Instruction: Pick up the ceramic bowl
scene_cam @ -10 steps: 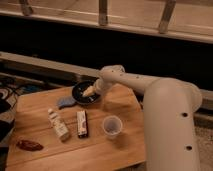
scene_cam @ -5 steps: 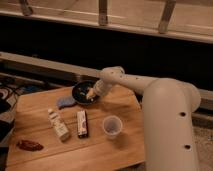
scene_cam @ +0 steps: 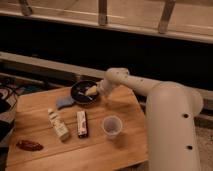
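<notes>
The ceramic bowl [scene_cam: 81, 93] is round, shallow, black and glossy, and sits near the far edge of the wooden table [scene_cam: 35, 107]. My gripper [scene_cam: 92, 91] reaches in from the right on a pale arm [scene_cam: 132, 85]. Its pale tip is over the bowl's right rim and inner side. I cannot tell whether the bowl rests on the table or is raised a little.
A small blue sponge-like piece [scene_cam: 63, 102] lies just left of the bowl. A translucent plastic cup [scene_cam: 111, 126] stands in front of it. A white packet [scene_cam: 58, 124], a dark snack bar [scene_cam: 81, 123] and a red-brown item [scene_cam: 29, 145] lie nearer the front. My large pale arm body [scene_cam: 172, 130] fills the right.
The gripper stays at the bowl's right rim. The bowl and gripper shift only slightly, with no clear lift.
</notes>
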Tool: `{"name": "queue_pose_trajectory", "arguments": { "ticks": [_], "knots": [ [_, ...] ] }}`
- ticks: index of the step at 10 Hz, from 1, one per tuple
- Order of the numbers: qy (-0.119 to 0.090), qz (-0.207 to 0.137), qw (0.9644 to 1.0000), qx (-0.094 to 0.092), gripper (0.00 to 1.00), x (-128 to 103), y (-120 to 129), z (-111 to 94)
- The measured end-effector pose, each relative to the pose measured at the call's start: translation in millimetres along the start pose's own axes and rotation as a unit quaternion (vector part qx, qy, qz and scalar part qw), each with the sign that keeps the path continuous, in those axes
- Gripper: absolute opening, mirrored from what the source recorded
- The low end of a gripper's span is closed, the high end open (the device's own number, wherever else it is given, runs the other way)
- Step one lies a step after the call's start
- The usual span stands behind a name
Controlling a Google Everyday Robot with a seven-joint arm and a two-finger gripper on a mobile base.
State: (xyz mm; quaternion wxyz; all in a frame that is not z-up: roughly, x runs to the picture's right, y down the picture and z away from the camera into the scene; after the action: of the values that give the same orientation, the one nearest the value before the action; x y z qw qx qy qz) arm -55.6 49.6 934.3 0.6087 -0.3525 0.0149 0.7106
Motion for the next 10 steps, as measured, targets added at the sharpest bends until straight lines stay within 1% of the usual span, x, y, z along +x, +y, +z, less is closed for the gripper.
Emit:
{"name": "queue_pose_trajectory", "arguments": {
  "ticks": [1,2,3,4,5,6,7,8,9,10],
  "knots": [
    [0.002,-0.002,1.0000,0.006,0.64,4,1,-1],
    [0.003,-0.003,0.9999,0.010,0.54,9,3,-1],
    [0.005,-0.001,0.9999,0.009,0.44,12,4,2],
    [0.007,0.001,0.9999,0.008,0.32,10,1,4],
    [0.008,0.002,0.9999,0.010,0.24,9,-3,4],
    [0.010,0.003,0.9999,0.011,0.12,8,-4,4],
    [0.012,0.002,0.9998,0.013,0.04,11,-5,4],
    [0.014,0.001,0.9998,0.012,0.01,11,-3,1],
    [0.014,0.000,0.9998,0.011,0.01,9,-2,-3],
    [0.015,-0.001,0.9999,0.007,0.01,3,2,-19]
  ]
}}
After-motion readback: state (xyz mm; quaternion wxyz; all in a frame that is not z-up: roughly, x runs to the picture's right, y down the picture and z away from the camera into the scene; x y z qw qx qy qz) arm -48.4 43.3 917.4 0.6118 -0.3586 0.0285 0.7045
